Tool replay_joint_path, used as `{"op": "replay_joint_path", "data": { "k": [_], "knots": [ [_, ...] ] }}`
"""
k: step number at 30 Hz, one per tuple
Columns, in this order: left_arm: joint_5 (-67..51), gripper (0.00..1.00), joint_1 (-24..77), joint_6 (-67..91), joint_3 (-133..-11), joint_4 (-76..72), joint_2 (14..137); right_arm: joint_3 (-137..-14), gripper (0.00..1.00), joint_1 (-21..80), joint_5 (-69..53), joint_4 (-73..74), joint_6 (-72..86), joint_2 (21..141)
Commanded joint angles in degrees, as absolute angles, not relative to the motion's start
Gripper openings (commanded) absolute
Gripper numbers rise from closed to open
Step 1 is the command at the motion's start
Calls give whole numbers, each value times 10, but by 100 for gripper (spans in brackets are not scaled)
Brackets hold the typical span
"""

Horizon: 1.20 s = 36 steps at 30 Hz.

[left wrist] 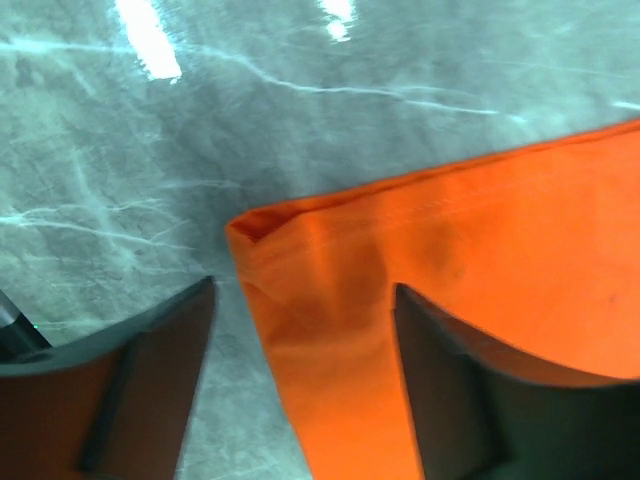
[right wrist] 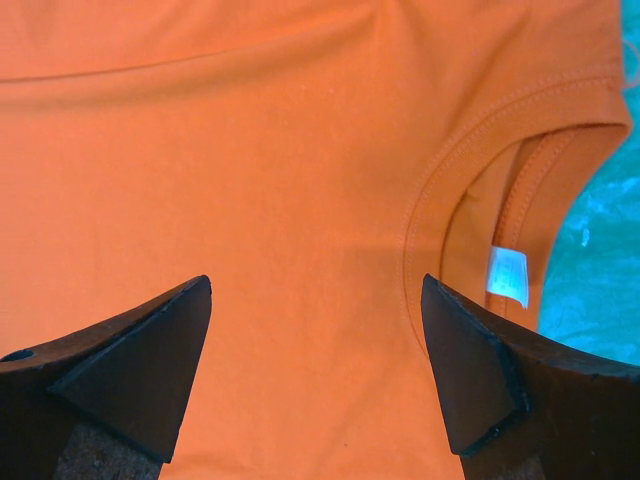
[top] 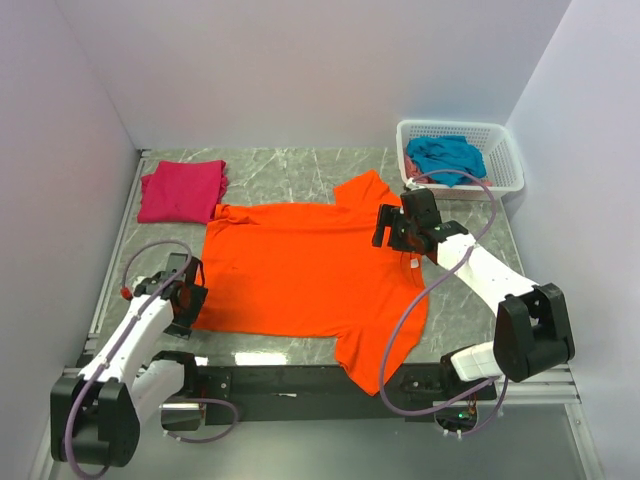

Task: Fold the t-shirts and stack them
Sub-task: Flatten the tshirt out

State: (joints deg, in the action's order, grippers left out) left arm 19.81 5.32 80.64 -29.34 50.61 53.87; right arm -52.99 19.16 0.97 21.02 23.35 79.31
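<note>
Top external view has the left gripper and right gripper spread wide over the orange t-shirt, its collar seemingly part-hidden beneath the right one.

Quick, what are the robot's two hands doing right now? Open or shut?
Left gripper: open, over the orange shirt's corner, holding nothing.
Right gripper: open, above the shirt's collar, holding nothing.

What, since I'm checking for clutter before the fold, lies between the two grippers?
Only the orange shirt, spread flat on the table: the left gripper is at its hem corner, the right gripper by its collar. The top view shows it.
</note>
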Motion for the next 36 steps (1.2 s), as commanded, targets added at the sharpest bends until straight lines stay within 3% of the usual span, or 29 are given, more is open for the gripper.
{"op": "replay_joint_path", "data": {
  "k": [1, 3, 6, 7, 13, 18, 25, 29, 36],
  "knots": [
    [203, 73, 49, 838, -283, 495, 569, -529, 91, 195, 3, 183, 234, 794],
    [197, 70, 49, 833, -281, 489, 597, -529, 91, 196, 4, 185, 235, 800],
    [192, 55, 49, 833, -282, 483, 620, -526, 92, 195, 11, 176, 235, 799],
    [191, 43, 49, 835, -281, 480, 631, -526, 91, 196, 11, 173, 236, 800],
    [191, 1, 49, 839, -273, 468, 635, -533, 91, 196, 12, 189, 238, 813],
    [196, 1, 48, 826, -278, 469, 614, -524, 91, 235, 41, 221, 229, 774],
    [180, 1, 49, 792, -283, 447, 588, -445, 88, 438, 42, 308, 256, 706],
    [178, 1, 49, 788, -281, 451, 586, -399, 87, 606, 39, 351, 293, 684],
    [167, 1, 49, 782, -275, 453, 577, -366, 78, 762, 23, 406, 351, 624]
  ]
}}
